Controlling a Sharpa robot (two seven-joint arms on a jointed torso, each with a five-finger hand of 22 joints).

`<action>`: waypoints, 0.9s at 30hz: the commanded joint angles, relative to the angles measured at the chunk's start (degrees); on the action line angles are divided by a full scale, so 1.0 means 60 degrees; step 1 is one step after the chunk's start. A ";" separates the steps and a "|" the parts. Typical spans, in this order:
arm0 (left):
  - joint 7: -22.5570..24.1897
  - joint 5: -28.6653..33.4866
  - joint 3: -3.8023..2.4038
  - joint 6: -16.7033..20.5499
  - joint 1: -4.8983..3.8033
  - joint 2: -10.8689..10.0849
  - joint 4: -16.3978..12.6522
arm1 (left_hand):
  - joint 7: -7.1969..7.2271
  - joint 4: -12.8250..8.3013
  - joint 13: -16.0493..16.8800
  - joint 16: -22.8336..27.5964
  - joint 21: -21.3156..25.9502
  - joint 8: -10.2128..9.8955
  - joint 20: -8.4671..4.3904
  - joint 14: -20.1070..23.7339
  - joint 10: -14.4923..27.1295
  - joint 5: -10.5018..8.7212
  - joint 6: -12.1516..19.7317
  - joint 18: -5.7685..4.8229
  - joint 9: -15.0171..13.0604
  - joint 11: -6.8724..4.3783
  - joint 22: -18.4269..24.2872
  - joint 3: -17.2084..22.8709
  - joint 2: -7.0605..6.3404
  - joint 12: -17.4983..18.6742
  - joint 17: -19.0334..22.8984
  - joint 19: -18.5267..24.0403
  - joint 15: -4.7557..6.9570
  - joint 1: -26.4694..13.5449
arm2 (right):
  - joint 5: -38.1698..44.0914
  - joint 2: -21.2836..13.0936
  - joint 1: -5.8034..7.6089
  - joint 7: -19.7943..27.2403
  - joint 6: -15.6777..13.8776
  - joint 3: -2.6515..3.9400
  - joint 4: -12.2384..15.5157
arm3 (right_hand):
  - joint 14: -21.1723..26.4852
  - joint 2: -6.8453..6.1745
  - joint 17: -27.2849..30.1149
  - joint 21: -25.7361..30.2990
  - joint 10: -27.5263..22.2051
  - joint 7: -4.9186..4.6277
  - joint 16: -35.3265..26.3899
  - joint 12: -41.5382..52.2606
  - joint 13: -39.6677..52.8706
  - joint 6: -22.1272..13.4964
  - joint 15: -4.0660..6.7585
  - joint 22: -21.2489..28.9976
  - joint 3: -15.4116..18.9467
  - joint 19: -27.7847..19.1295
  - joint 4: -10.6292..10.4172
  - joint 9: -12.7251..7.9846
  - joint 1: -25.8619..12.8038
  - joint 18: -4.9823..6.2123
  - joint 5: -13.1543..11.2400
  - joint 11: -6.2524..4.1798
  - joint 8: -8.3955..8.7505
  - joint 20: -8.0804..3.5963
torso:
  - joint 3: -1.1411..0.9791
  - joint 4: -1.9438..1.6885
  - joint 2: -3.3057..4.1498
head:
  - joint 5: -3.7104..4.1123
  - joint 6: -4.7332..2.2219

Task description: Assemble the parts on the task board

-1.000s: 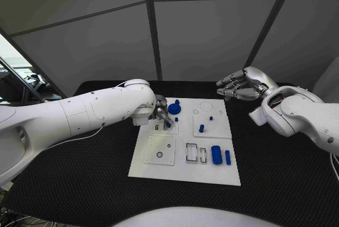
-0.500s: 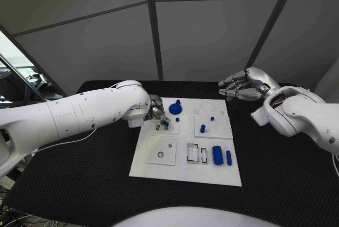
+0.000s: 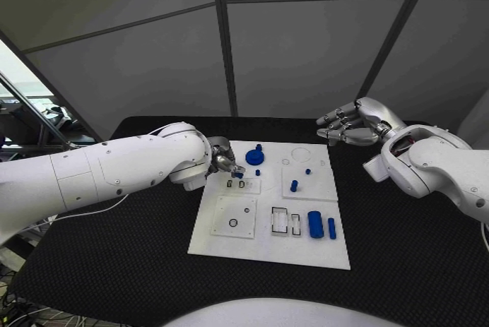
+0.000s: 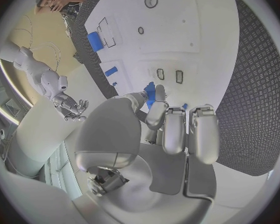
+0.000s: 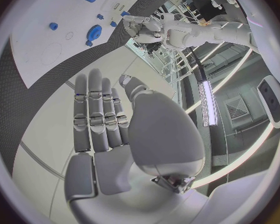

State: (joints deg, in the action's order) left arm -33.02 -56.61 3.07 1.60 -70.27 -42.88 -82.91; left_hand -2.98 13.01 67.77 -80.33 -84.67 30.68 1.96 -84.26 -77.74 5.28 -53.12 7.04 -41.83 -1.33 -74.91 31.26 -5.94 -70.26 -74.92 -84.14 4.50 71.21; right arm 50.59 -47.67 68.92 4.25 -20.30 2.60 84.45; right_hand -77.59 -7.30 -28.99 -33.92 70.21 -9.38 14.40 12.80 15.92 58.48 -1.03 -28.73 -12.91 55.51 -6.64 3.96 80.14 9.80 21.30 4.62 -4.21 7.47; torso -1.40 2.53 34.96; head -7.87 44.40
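Note:
The white task board [image 3: 230,239] lies mid-table. My left hand [image 3: 225,162] hovers over its far left part and pinches a small blue part [image 3: 237,173] between thumb and finger, just above two small slots [image 3: 237,184]. The left wrist view shows that blue part [image 4: 150,94] in the fingertips, with the slots [image 4: 170,75] beyond it. On the board sit a blue disc with a knob [image 3: 254,156], short pegs [image 3: 293,186], a thick blue cylinder [image 3: 315,224] and a thin blue bar [image 3: 331,227]. My right hand [image 3: 348,126] hangs open past the board's far right corner, holding nothing.
The board [image 4: 196,30] has a round hole [image 3: 232,222] in its near left panel and rectangular recesses [image 3: 278,220] beside the cylinder. Black table [image 3: 408,242] surrounds it on every side. In the right wrist view the blue disc [image 5: 94,32] lies beyond the spread fingers [image 5: 97,114].
My left hand has shifted slightly toward the board's far left with the blue part still pinched, and its arm has moved with it. The right hand has stayed put.

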 commanded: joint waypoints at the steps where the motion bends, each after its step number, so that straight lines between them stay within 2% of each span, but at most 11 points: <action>1: 0.0280 -0.0714 0.0048 0.0977 0.0043 -0.0043 -0.0144 | 0.0054 -0.1073 0.0017 0.0038 -0.0017 0.0054 -0.0027 -0.0474 -0.0069 -0.0009 0.0017 -0.0841 -0.0013 -0.0024 -0.1251 0.1164 0.0008 -0.0020 -0.0714 -0.0154 0.0030 -0.0091 | 0.0052 0.0002 0.0023 0.0007 -0.0018 0.0008 0.0004 | -0.0044 -0.0067 -0.0010 0.0052 0.0001 -0.0047 -0.0045 -0.0036 -0.0014 -0.0004 -0.0039 0.0014 -0.0034 -0.0012 -0.0050 -0.0009 -0.0055 0.0094 0.0054 0.0047 0.0034 0.0048 | 0.0012 -0.0004 0.0007 | 0.0009 0.0000; 4: 0.0390 -0.1092 0.0142 0.1269 0.0113 -0.0080 -0.0227 | 0.0059 -0.1081 0.0034 0.0037 -0.0025 0.0059 -0.0028 -0.0474 -0.0086 -0.0011 0.0005 -0.0844 -0.0021 -0.0027 -0.1264 0.1187 -0.0002 -0.0037 -0.0716 -0.0162 0.0032 -0.0116 | 0.0103 -0.0001 0.0023 -0.0005 -0.0037 0.0008 0.0004 | -0.0057 -0.0064 -0.0009 0.0054 0.0009 -0.0046 -0.0056 -0.0036 -0.0021 -0.0004 -0.0035 0.0016 -0.0037 0.0000 -0.0060 -0.0009 -0.0067 0.0097 0.0064 0.0046 0.0033 0.0047 | 0.0003 0.0004 0.0005 | -0.0019 0.0010; 7: 0.0460 -0.1347 0.0187 0.1535 0.0208 -0.0082 -0.0261 | 0.0063 -0.1090 0.0056 0.0036 -0.0035 0.0063 -0.0029 -0.0475 -0.0104 -0.0011 -0.0003 -0.0848 -0.0027 -0.0031 -0.1279 0.1206 -0.0008 -0.0059 -0.0718 -0.0172 0.0034 -0.0129 | 0.0125 0.0002 0.0023 -0.0007 -0.0046 0.0008 0.0000 | -0.0059 -0.0068 -0.0007 0.0056 0.0008 -0.0046 -0.0062 -0.0038 -0.0024 -0.0005 -0.0035 0.0017 -0.0035 0.0004 -0.0064 -0.0009 -0.0073 0.0098 0.0067 0.0046 0.0033 0.0047 | 0.0008 0.0005 0.0021 | -0.0025 0.0002; 14: 0.0506 -0.1697 0.0223 0.1856 0.0388 -0.0009 -0.0260 | 0.0079 -0.1140 0.0103 0.0037 -0.0048 0.0075 -0.0036 -0.0475 -0.0147 -0.0009 -0.0024 -0.0853 -0.0050 -0.0045 -0.1303 0.1288 -0.0047 -0.0106 -0.0718 -0.0188 0.0045 -0.0167 | 0.0150 0.0025 0.0022 -0.0006 -0.0043 0.0007 -0.0004 | -0.0059 -0.0068 -0.0007 0.0056 0.0008 -0.0046 -0.0062 -0.0038 -0.0024 -0.0005 -0.0035 0.0017 -0.0035 0.0004 -0.0064 -0.0009 -0.0073 0.0098 0.0067 0.0046 0.0033 0.0047 | 0.0016 0.0009 0.0021 | -0.0006 0.0017; 19: 0.0401 -0.1836 0.0237 0.1650 0.0429 0.0041 -0.0223 | 0.0081 -0.1147 0.0106 0.0035 -0.0049 0.0077 -0.0037 -0.0476 -0.0152 -0.0009 -0.0027 -0.0853 -0.0054 -0.0047 -0.1307 0.1305 -0.0053 -0.0109 -0.0721 -0.0190 0.0047 -0.0176 | 0.0171 0.0036 0.0022 -0.0010 -0.0034 0.0006 -0.0007 | -0.0059 -0.0068 -0.0007 0.0056 0.0008 -0.0046 -0.0062 -0.0038 -0.0024 -0.0005 -0.0035 0.0017 -0.0035 0.0004 -0.0064 -0.0009 -0.0073 0.0098 0.0067 0.0046 0.0033 0.0047 | 0.0014 0.0007 0.0023 | -0.0016 0.0035; 27: 0.0161 -0.1873 0.0266 0.0924 0.0441 0.0122 -0.0168 | 0.0082 -0.1175 -0.0028 0.0041 -0.0011 0.0079 -0.0041 -0.0475 -0.0080 -0.0008 -0.0027 -0.0839 -0.0069 -0.0049 -0.1256 0.1370 -0.0064 0.0014 -0.0715 -0.0156 0.0049 -0.0208 | 0.0210 0.0061 0.0021 -0.0024 -0.0018 0.0006 -0.0010 | -0.0059 -0.0068 -0.0007 0.0056 0.0008 -0.0046 -0.0062 -0.0038 -0.0024 -0.0005 -0.0035 0.0017 -0.0035 0.0004 -0.0064 -0.0009 -0.0073 0.0098 0.0067 0.0046 0.0033 0.0047 | 0.0015 0.0002 0.0020 | -0.0003 0.0069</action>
State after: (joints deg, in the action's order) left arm -31.29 -66.63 4.67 9.64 -67.57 -42.26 -84.02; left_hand -2.86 12.38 67.69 -80.33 -84.68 30.91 1.96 -84.26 -78.36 4.98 -53.45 7.04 -42.17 -1.54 -74.91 32.82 -6.47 -70.45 -74.92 -84.14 4.49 70.08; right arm 51.45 -47.38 68.91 3.89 -20.34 2.58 84.34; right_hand -77.59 -7.53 -28.97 -33.93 70.21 -9.38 14.42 12.80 15.87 58.48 -1.03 -28.70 -13.08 55.51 -6.81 3.96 79.91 9.80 21.48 4.61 -4.21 7.48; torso -1.30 2.56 35.10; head -7.90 44.77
